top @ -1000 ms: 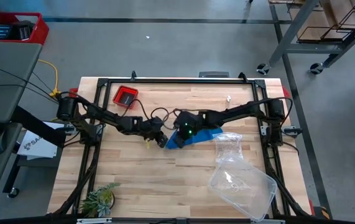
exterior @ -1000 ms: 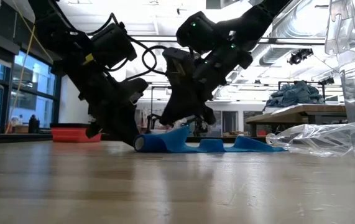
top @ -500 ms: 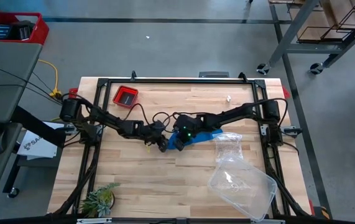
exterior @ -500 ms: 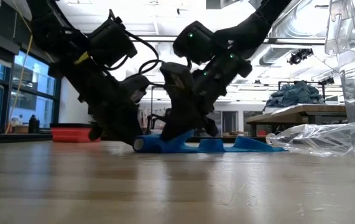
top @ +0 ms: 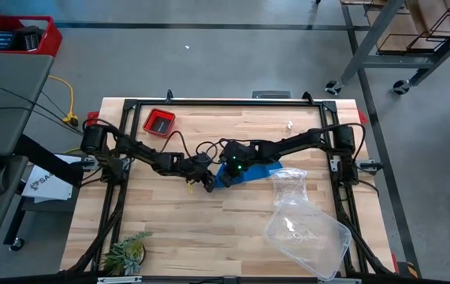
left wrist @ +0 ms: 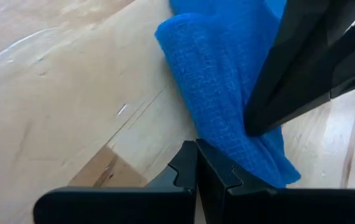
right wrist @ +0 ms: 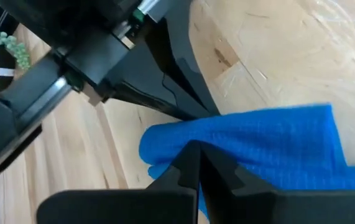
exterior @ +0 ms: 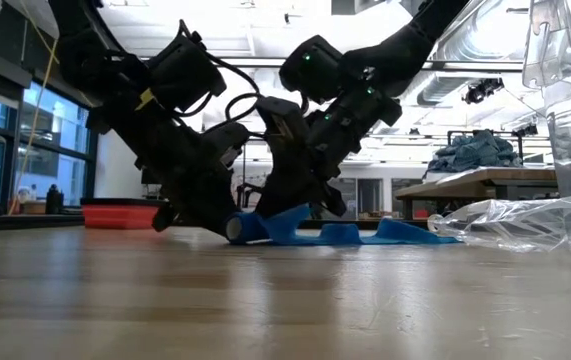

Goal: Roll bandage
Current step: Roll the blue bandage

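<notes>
1. The bandage (top: 250, 173) lies near the middle of the table (top: 209, 237). Its long side runs toward the right edge, and its left end is curled into a small roll.
2. The left gripper (top: 206, 181) has its fingers pressed together. The tip touches the rolled end from the left. It does not seem to hold anything.
3. The right gripper (top: 226, 172) is pinched tight too. It presses on the bandage just beside the roll.
4. Both grippers meet at the rolled end. The flat part that still needs rolling lies toward the right arm's side.

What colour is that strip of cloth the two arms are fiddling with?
The bandage is bright blue, with a fine woven texture; the left wrist view shows it best.
</notes>
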